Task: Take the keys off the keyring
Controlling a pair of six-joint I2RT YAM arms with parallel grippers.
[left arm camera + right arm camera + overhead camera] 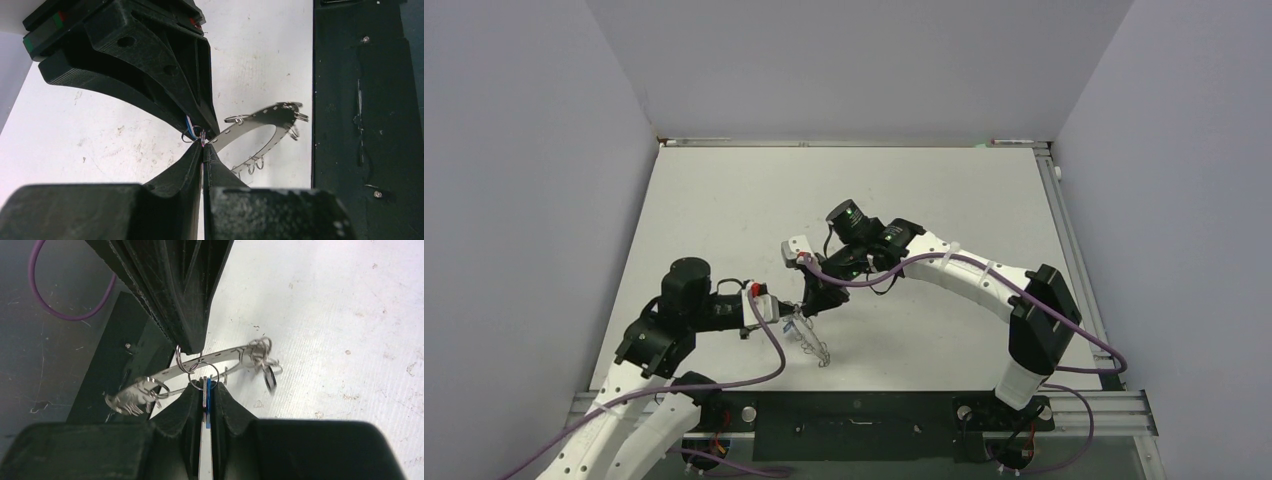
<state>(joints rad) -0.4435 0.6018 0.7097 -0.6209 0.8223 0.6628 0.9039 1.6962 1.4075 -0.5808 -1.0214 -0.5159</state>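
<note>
Top view: both arms reach in over the near middle of the white desk (724, 200). The left end effector (784, 318) and right end effector (810, 306) meet tip to tip, and the keyring (810, 340) hangs just below them, close to the desk's front edge. Too small here to read either grip. Left wrist view: the left end effector (202, 149) has its fingers pressed together on a small wire loop of the keyring (267, 116). The ring is flat, grey and tilted, with its wide hole open to the camera and small wire loops (252, 167) along the rim. The right end effector (209, 131) comes in from above, touching at the same spot, with a sliver of blue there. Right wrist view: the right end effector (206, 389) is clamped on a blue key (207, 402), which is joined by a wire loop to the ring, seen edge-on. The left end effector's tip bites a small wire loop from above. Clusters of silvery wire loops hang at both ends. Cannot tell whether the ring touches the desk.
</note>
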